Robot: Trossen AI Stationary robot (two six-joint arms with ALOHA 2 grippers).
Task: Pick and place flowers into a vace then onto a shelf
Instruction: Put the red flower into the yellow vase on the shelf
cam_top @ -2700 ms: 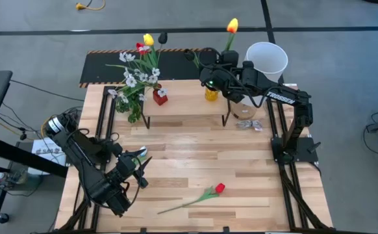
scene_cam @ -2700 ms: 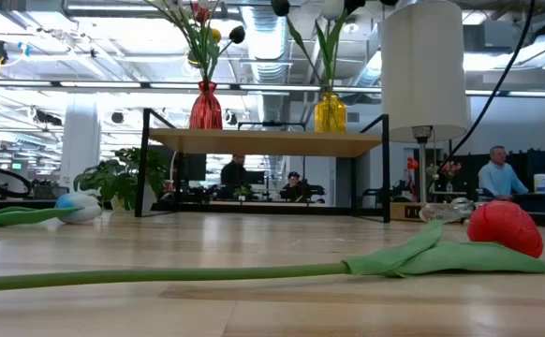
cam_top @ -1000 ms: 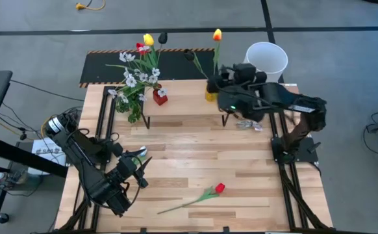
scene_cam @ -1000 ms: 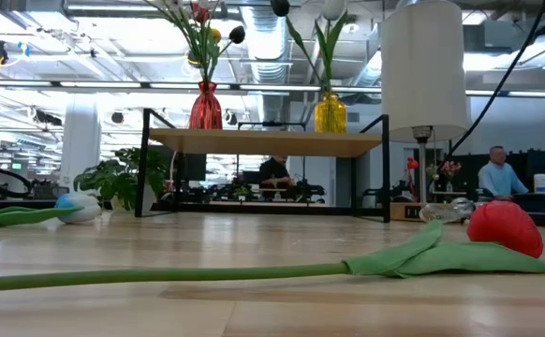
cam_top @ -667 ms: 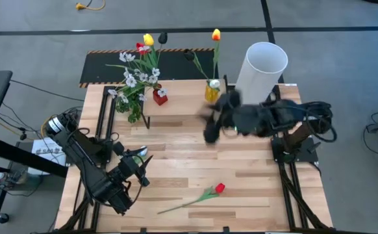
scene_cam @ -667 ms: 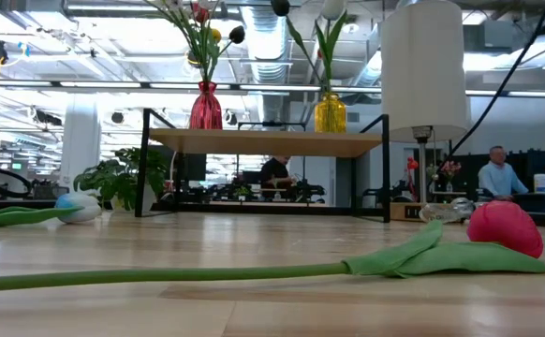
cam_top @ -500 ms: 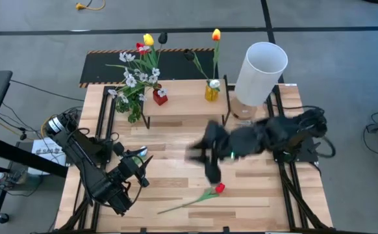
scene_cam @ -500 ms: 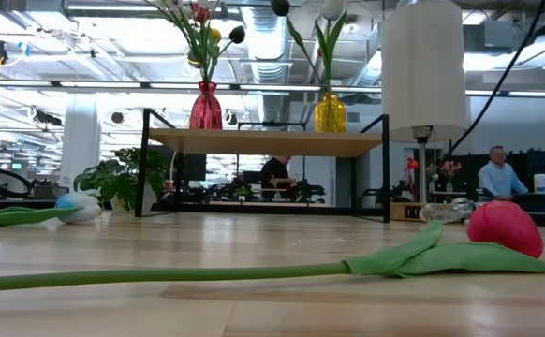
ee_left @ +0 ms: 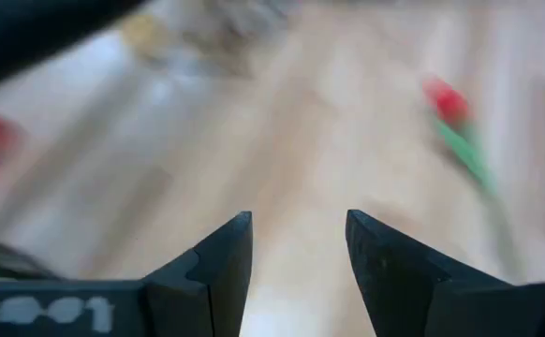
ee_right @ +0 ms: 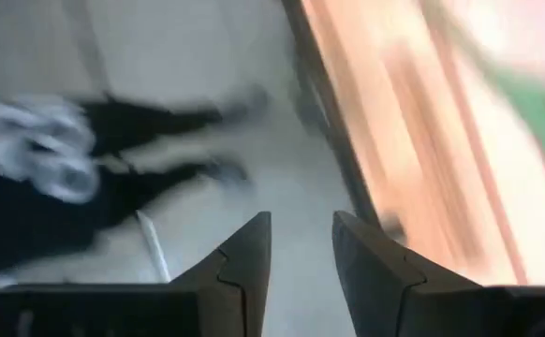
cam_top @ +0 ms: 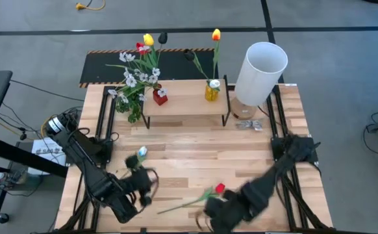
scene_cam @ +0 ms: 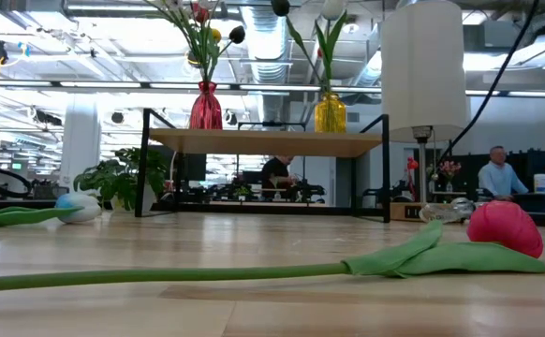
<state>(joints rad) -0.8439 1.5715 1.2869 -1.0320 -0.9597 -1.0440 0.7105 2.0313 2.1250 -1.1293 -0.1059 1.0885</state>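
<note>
A red tulip [cam_top: 219, 188] lies flat on the table near its near edge, its stem [scene_cam: 160, 275] pointing left. A white tulip [cam_top: 140, 153] lies on the table's left part. The shelf [cam_top: 186, 104] stands at the far side. It carries a red vase [cam_top: 160, 97] with several flowers and a yellow vase [cam_top: 210, 91] with an orange tulip [cam_top: 215, 34]. My left gripper [ee_left: 299, 220] is open, left of the red tulip. My right gripper [ee_right: 301, 220] is open at the near edge, well above the table near the red tulip's stem, blurred in the high view [cam_top: 212, 217].
A tall white cylinder [cam_top: 260, 62] stands at the shelf's right end, with a crumpled wrapper [cam_top: 247, 125] at its foot. A leafy green potted plant stands by the shelf's left end. Bare planks [cam_top: 195, 149] lie between shelf and red tulip. People show beyond the table [scene_cam: 497, 178].
My right arm has swung fast from the yellow vase on the shelf across the table toward the near edge, still moving, well above the table top; the orange tulip stays upright in the yellow vase. My left gripper has shifted toward the near edge and right, away from the white tulip.
</note>
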